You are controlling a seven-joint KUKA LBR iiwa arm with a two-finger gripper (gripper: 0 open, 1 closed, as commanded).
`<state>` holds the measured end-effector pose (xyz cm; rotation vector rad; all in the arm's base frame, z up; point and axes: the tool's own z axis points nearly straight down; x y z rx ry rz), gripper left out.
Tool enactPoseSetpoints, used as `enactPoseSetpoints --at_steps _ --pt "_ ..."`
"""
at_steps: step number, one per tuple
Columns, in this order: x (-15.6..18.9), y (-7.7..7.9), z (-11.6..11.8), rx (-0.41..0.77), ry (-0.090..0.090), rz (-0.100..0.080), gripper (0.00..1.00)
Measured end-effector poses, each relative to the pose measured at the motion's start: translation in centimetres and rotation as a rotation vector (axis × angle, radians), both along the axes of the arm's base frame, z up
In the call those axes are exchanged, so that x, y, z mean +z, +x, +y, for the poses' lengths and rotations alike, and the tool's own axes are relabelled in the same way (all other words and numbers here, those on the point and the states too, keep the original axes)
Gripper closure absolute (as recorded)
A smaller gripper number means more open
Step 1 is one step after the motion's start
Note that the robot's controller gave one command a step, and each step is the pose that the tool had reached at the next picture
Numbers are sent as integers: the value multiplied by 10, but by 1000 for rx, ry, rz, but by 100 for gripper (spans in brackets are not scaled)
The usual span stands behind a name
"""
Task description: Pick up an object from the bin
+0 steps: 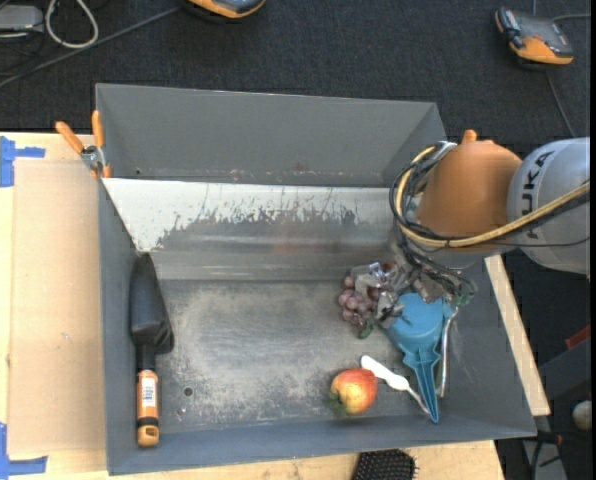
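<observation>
Grapes are being seen as the likely target: the gripper [386, 286] is being shown low at the right of the bin [248, 338], over or against a bunch of purple grapes [356, 303], with a blue funnel [418, 333] just beside it toward the front; whether the gripper is wide or narrow is being hidden by cables and the orange cover [463, 188], so it cannot be told, and nothing is being seen held.

For a good grasp, the body of the bunch is being judged a better place to close than a single grape; the funnel's rim is best being kept out of the closing; a straight lift is being favoured, since the sloped right wall is near.

The floor is being read as hard, scuffed metal, on which the bunch is likely to slide; bare floor is being left to the left; a red apple [354, 391] and a white spoon [388, 373] are lying nearer the front, and a black-and-orange tool [148, 318] well apart.
</observation>
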<state>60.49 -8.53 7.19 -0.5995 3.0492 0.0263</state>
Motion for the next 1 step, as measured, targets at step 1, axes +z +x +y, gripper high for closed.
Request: enactPoseSetpoints --at_steps 1 --pt "-1 4 -3 -6 8 3 100"
